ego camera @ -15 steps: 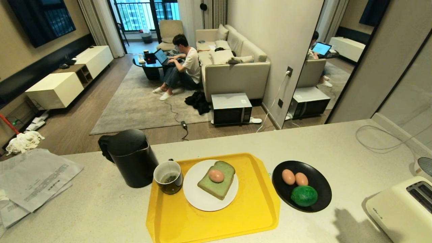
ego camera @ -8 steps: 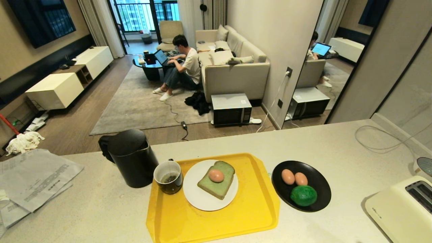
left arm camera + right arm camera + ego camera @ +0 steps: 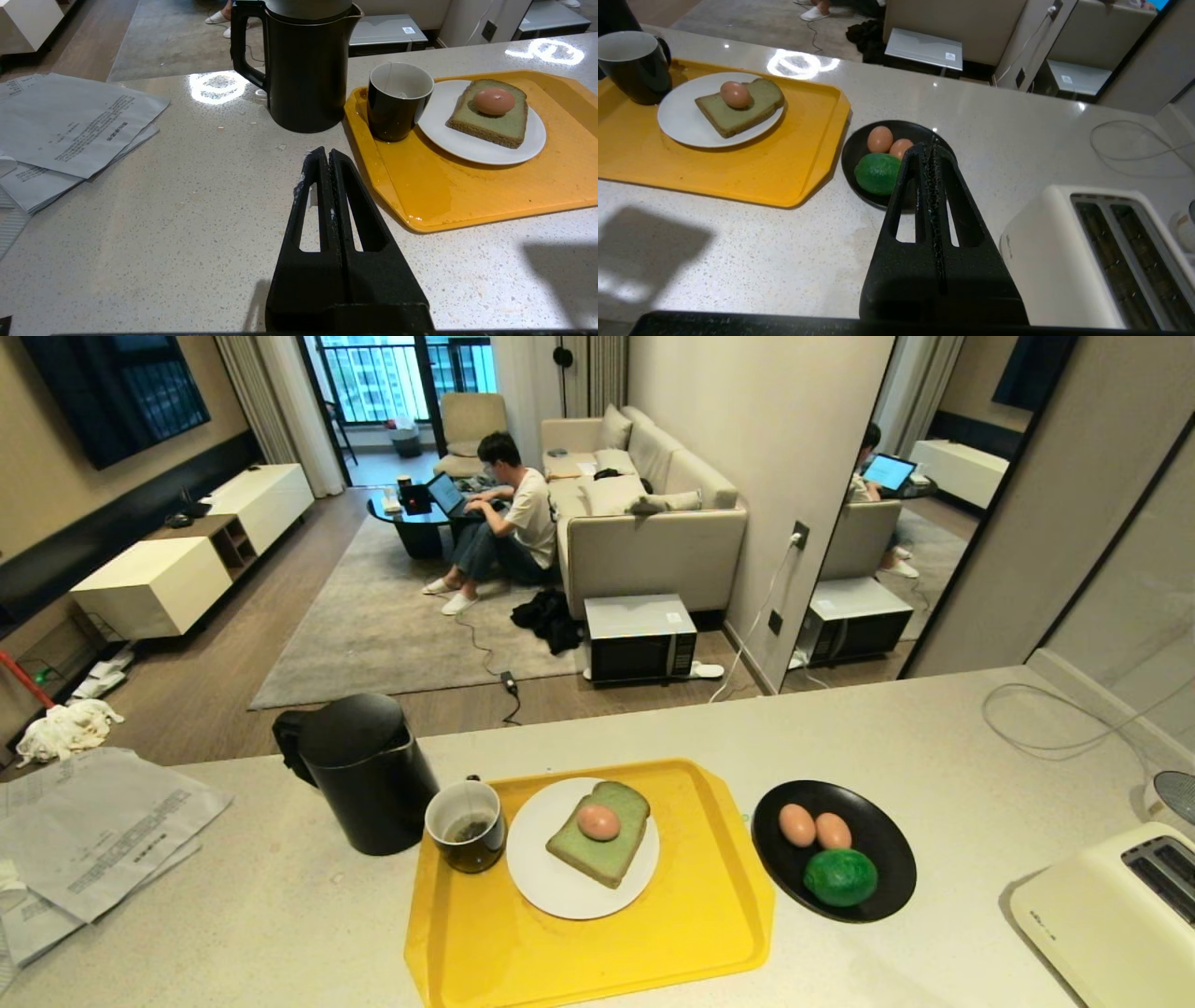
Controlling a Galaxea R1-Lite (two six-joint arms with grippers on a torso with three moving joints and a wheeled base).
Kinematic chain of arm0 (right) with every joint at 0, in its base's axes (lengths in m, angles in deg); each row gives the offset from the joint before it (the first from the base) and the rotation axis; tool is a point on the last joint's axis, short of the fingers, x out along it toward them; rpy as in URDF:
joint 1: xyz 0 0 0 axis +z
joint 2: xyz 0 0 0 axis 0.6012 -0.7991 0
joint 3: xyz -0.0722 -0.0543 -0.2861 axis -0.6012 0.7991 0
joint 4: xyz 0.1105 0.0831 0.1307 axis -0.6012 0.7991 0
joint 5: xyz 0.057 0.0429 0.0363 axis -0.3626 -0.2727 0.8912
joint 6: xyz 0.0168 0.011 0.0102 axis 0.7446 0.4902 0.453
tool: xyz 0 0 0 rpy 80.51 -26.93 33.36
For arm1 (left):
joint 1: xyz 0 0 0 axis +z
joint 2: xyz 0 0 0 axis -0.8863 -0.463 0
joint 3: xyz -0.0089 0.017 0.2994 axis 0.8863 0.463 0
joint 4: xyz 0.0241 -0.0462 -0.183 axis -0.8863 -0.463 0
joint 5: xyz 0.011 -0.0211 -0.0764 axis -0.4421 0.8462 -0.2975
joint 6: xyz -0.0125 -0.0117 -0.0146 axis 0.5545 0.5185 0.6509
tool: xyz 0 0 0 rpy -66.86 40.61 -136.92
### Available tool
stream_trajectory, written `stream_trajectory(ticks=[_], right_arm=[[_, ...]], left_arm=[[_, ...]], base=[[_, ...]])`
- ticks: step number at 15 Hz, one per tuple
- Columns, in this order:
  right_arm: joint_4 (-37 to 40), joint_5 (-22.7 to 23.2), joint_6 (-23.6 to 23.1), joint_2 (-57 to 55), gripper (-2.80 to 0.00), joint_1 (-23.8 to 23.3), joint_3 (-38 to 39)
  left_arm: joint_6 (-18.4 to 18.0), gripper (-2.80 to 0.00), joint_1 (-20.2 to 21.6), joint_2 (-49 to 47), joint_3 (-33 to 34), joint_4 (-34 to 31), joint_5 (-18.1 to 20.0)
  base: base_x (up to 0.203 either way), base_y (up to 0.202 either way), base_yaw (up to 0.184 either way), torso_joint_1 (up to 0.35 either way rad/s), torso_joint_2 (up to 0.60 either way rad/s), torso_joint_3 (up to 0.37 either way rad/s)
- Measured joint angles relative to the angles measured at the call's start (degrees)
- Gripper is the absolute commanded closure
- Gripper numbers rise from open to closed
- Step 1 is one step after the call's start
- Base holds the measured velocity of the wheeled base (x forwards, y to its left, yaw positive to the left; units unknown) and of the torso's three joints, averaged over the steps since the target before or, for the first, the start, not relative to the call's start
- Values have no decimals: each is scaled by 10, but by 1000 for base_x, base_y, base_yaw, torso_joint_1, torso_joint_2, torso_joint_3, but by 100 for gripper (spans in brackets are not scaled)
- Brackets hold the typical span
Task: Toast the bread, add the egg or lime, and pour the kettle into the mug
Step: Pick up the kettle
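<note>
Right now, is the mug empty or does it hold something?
Not empty: the mug holds a tea bag, with its string over the rim. Whether there is water inside, cannot tell.

A: What is placed on the counter (image 3: 934, 747)?

B: A yellow tray (image 3: 653, 933) is seen at the near centre. On it, a white plate (image 3: 560, 896) is set, and the bread (image 3: 607, 854) is laid on the plate with one egg (image 3: 598, 821) on top. The mug (image 3: 465, 826) is placed at the tray's far left corner, and the kettle (image 3: 364, 773) is found just beside it, to the left, off the tray.

A: And to the right?

B: A black dish (image 3: 887, 845) is seen there, with two eggs (image 3: 815, 827) and the lime (image 3: 841, 877) in it. A white toaster (image 3: 1111, 919) is placed at the near right edge. Papers (image 3: 93, 835) are laid at the left.
</note>
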Motion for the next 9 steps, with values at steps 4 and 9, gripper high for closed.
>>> stream_trajectory(ticks=[4, 9], right_arm=[[-9, 43, 24, 10, 0, -39, 64], [26, 78, 32, 12, 0, -118, 70]], left_arm=[[0, 0, 0, 0, 0, 0, 0], [0, 0, 0, 0, 0, 0, 0]], base=[[0, 0, 0, 0, 0, 0], [0, 0, 0, 0, 0, 0]])
